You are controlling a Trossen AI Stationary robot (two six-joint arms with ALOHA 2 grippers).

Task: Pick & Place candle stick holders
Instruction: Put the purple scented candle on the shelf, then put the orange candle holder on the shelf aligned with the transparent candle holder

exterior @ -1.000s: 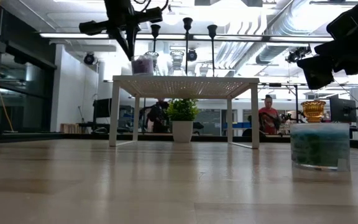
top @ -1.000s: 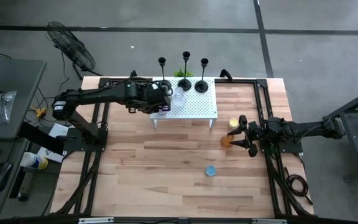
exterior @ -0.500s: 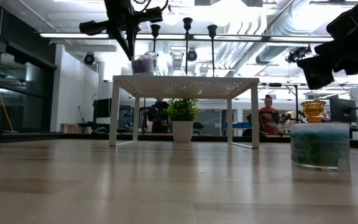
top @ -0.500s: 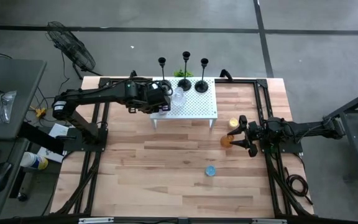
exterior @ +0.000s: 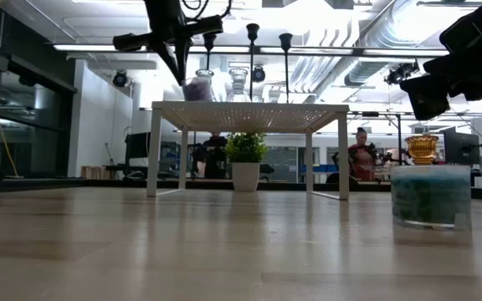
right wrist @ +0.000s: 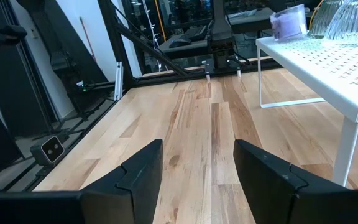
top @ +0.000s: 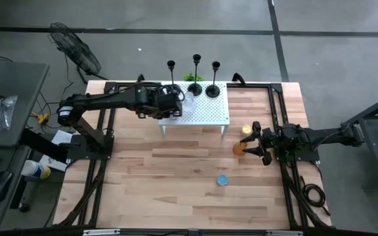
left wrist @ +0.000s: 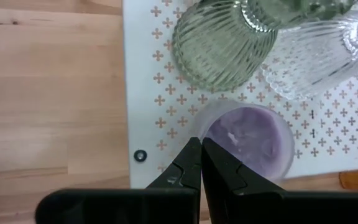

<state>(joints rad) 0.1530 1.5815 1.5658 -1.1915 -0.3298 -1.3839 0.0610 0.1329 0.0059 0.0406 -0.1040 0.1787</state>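
Over the white perforated stand (top: 202, 108) at the far side of the counter (top: 176, 177), left tool (left wrist: 201, 149) hangs above the stand's near-left corner, fingers pressed together, tips at the rim of the purple votive cup (left wrist: 250, 140). Gripping it by the rim.

Purple cup stands on the stand, close to its edge. Just beside it on the stand: a ribbed greenish glass cup (left wrist: 219, 46) and a ribbed clear glass cup (left wrist: 312, 59), the two side by side; whether they touch cannot be told.

Three black candlesticks (top: 196, 75) stand upright in a row along the stand's far edge; low view shows their thin stems rising above the stand top.

Right tool (top: 254, 140) hovers well above the counter's right side, fingers apart, holding nothing. Orange votive cup (top: 239, 148) below its tips; yellow votive cup (top: 246, 130) near, slightly farther back.

Blue votive cup (exterior: 431, 196) alone on the bare counter, well apart from the stand, toward the near side.

Small potted plant (exterior: 245, 159) beyond the stand. People (exterior: 361, 155) visible in the room behind.
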